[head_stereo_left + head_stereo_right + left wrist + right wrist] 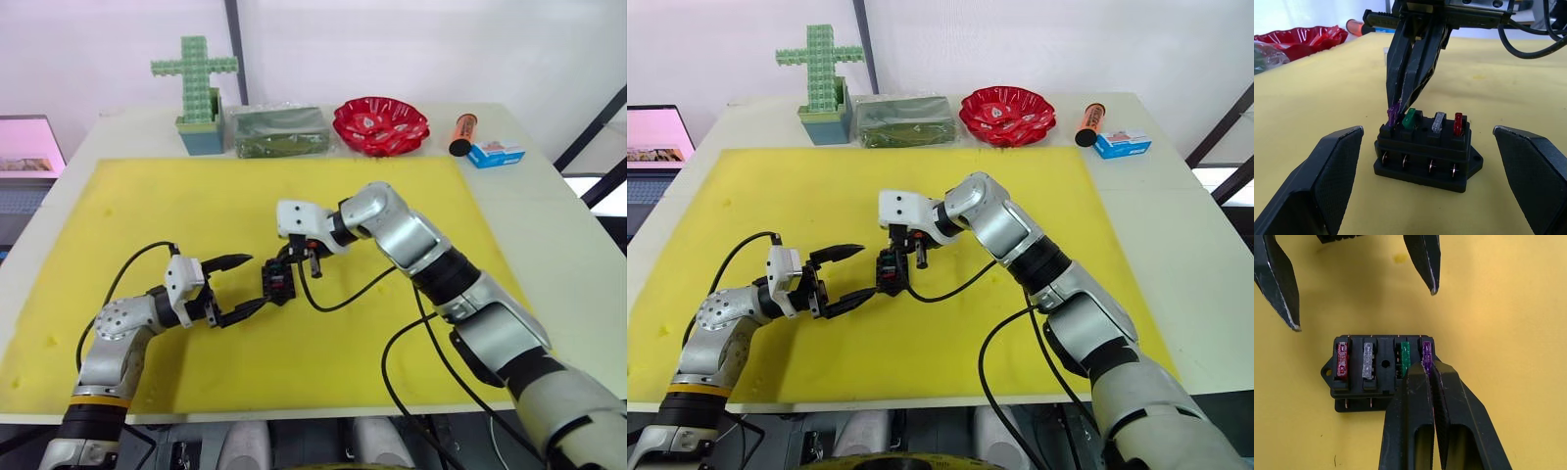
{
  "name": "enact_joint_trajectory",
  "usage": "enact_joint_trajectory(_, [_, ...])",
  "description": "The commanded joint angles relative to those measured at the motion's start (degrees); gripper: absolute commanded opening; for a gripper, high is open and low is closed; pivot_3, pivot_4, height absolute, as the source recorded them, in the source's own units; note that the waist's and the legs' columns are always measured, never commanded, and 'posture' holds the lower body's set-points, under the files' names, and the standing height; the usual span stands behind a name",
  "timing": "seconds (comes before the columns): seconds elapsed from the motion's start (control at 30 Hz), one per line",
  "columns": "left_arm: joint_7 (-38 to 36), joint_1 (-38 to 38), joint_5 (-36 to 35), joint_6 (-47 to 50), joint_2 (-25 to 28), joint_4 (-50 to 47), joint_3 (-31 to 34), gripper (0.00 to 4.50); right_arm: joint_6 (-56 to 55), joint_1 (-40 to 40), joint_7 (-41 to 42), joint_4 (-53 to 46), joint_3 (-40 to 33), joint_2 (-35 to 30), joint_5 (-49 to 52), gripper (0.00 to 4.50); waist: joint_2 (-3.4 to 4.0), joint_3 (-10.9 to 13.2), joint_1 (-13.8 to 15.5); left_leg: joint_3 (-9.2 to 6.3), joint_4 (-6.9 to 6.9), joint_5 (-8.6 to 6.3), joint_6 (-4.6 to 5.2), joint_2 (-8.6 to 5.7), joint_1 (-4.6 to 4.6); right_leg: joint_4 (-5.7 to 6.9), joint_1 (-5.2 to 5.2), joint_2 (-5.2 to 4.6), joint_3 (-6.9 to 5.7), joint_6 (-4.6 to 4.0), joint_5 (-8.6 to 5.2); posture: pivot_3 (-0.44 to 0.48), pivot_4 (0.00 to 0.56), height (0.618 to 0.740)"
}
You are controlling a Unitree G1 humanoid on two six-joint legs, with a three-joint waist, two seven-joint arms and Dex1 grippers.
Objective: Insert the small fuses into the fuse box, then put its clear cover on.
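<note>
**Ana:** Right gripper (pixel 1426 368) is reaching down over the fuse box (pixel 1422 152), fingers pinched together, tips touching the purplish-grey fuse (pixel 1393 114) at one end of the row.

**Ben:** Is it gripping that fuse or just pressing on it?

**Ana:** Hard to say; the closed tips are sitting right on top of it. Red fuse (pixel 1342 361), whitish-grey fuse (pixel 1367 361) and green fuse (pixel 1405 356) are standing in their slots alongside.

**Ben:** And the left gripper (pixel 233 286)?

**Ana:** Spread wide, holding nothing, facing the box's long side with a finger off either end. The box is lying mid-mat (pixel 147 196), directly between both grippers, so either arm is within reach of it. I'm not spotting the clear cover.
</note>
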Motion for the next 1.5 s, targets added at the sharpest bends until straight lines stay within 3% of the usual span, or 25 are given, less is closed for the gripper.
enact_joint_trajectory(0.03, [0.38, -0.37, -0.15, 0.2, 0.51, -2.47, 0.51, 4.5, -0.67, -0.69, 0.0, 0.67, -0.23, 0.62, -0.99, 0.01, 0.0, 0.0, 0.0, 0.0, 0.0, 0.0, 0.0, 0.0, 0.0, 0.0, 0.0, 0.0, 0.0, 0.0, 0.0, 0.0, 0.15, 0.74])
enact_joint_trajectory(0.4, [0.51, -0.91, -0.09, 1.0, 0.72, -2.49, 0.55, 4.5, -0.99, -1.57, 1.24, 3.16, -0.18, 1.18, -1.32, 0.01, 0.0, 0.0, -0.02, 0.0, 0.0, 0.0, 0.0, 0.0, 0.06, 0.01, 0.05, 0.0, 0.0, 0.0, 0.0, 0.0, 0.15, 0.74])
enact_joint_trajectory(0.47, [0.48, -0.97, -0.09, 1.09, 0.77, -2.49, 0.5, 4.5, -1.22, -1.62, 1.17, 3.4, -0.41, 1.26, -1.28, 0.5, 0.0, 0.0, -0.01, 0.0, 0.0, 0.0, 0.0, 0.0, 0.07, 0.01, 0.06, 0.0, 0.0, 0.0, 0.0, 0.0, 0.15, 0.74])
enact_joint_trajectory(1.5, [-0.21, -1.3, 0.15, 0.61, 0.42, -1.9, 0.13, 4.5, 0.46, -2.06, 4.21, -0.96, -4.98, 1.32, 3.09, 0.5, 0.01, 0.01, -0.04, 0.01, -0.01, 0.0, 0.0, 0.0, 0.06, 0.01, 0.04, 0.0, 0.0, 0.01, 0.0, 0.0, 0.15, 0.74])
